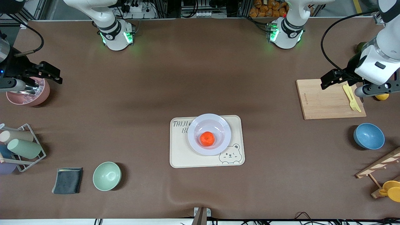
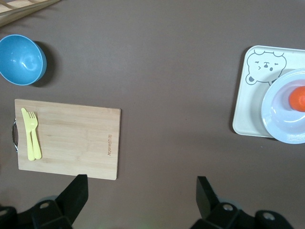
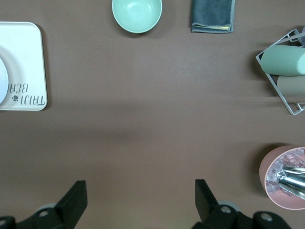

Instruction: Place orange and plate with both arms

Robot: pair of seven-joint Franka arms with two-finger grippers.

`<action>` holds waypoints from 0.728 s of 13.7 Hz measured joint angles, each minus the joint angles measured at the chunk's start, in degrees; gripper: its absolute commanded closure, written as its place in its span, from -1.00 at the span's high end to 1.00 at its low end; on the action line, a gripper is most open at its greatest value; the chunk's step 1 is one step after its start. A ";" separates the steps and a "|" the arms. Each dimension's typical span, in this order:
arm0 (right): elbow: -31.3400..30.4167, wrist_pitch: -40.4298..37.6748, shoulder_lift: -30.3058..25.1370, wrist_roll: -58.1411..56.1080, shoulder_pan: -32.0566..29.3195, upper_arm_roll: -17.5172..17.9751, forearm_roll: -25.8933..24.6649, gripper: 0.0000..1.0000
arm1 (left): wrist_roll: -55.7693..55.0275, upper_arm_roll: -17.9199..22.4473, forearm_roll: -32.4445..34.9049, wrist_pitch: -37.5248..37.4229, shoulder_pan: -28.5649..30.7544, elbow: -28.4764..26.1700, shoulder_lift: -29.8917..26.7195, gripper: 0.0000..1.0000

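The orange [image 1: 207, 138] lies in the pale plate [image 1: 218, 125], which sits on the cream bear-printed tray [image 1: 181, 153] at the table's middle. The left wrist view shows the orange [image 2: 298, 98], the plate [image 2: 281, 121] and the tray [image 2: 248, 112]; the right wrist view shows the plate's edge [image 3: 2, 81] and the tray [image 3: 24, 62]. My left gripper [image 1: 332, 79] is open and empty, over the edge of the wooden board at the left arm's end; it also shows in its wrist view [image 2: 141, 198]. My right gripper [image 1: 47, 72] is open and empty beside the pink bowl; it also shows in its wrist view [image 3: 140, 200].
A wooden board [image 1: 325, 100] carries a yellow fork and knife [image 1: 351, 97]. A blue bowl [image 1: 368, 136] and a wooden rack [image 1: 379, 167] lie nearer the camera. At the right arm's end are a pink bowl [image 1: 29, 93], a cup rack [image 1: 20, 147], a grey cloth [image 1: 67, 180] and a green bowl [image 1: 107, 176].
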 measured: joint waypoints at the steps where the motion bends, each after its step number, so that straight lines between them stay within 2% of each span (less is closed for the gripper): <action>1: -0.03 0.18 0.13 0.02 0.00 0.00 -0.02 1.00 | 0.00 0.00 0.00 0.13 -0.01 0.00 0.08 1.00; 10: -0.04 0.89 0.31 0.63 0.00 0.05 -0.03 1.00 | 0.00 -0.01 0.45 0.29 -0.11 1.15 0.10 1.00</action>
